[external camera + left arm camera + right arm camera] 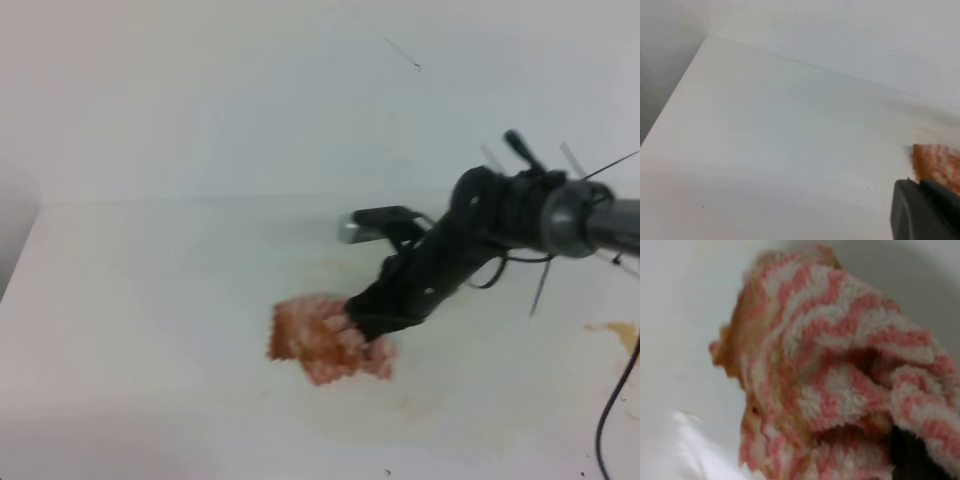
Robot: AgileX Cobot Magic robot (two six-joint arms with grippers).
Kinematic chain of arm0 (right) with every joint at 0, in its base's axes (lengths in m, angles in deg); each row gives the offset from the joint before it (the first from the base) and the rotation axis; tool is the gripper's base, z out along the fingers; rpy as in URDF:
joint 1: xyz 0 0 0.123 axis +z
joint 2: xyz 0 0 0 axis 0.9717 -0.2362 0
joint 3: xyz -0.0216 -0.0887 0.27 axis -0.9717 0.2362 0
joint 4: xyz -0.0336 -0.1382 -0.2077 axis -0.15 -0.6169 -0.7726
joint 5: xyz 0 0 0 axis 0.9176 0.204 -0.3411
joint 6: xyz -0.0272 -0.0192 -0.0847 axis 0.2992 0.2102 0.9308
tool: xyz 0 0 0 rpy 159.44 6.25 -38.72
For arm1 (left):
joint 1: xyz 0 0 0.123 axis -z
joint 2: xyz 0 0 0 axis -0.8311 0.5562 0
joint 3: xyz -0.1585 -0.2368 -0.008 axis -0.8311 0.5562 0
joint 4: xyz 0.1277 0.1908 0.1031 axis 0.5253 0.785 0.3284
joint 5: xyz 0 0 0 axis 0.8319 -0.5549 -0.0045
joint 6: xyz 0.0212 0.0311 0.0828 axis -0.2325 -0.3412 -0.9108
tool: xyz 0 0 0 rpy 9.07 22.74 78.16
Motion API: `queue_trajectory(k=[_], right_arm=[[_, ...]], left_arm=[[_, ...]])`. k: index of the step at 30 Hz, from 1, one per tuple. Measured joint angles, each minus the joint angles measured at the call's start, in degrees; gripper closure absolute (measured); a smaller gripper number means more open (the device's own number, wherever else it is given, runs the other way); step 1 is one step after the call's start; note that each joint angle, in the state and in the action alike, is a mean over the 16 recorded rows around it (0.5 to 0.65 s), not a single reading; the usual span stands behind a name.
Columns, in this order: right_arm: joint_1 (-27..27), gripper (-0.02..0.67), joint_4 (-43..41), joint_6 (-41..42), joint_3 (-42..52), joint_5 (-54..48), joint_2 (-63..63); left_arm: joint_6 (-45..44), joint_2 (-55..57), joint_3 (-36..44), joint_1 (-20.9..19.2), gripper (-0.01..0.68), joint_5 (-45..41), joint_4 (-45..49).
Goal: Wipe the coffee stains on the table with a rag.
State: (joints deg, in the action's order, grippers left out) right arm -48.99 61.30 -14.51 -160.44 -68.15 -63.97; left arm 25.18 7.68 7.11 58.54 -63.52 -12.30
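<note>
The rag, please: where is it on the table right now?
In the high view the rag lies on the table, just left of centre, pinned under the right gripper.

The rag (328, 340) lies mid-table (150, 300) under the right gripper (372, 325), with coffee stains (615, 330) well apart at the right edge.

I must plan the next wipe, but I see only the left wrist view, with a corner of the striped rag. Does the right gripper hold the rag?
Observer: Yes, the right gripper is shut on the rag, which lies on the table.
Operator: Is any coffee left?
Observer: An amber coffee stain sits near the table's right edge, apart from the rag.
Operator: Is the rag dirty?
Observer: The right wrist view shows a brownish patch along its left side.
</note>
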Motion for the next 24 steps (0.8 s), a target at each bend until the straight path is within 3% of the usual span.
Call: queue_trajectory(k=[12, 24], right_arm=[[-6.33, 0.648, -13.44, -7.05, 0.06, -4.04, 7.33], [-6.48, 0.649, -15.48, -7.71, 5.84, 0.8, 19.57]], left_arm=[[0.0, 0.0, 0.0, 0.0, 0.673, 0.0, 0.0], [0.0, 0.0, 0.0, 0.0, 0.673, 0.0, 0.0]])
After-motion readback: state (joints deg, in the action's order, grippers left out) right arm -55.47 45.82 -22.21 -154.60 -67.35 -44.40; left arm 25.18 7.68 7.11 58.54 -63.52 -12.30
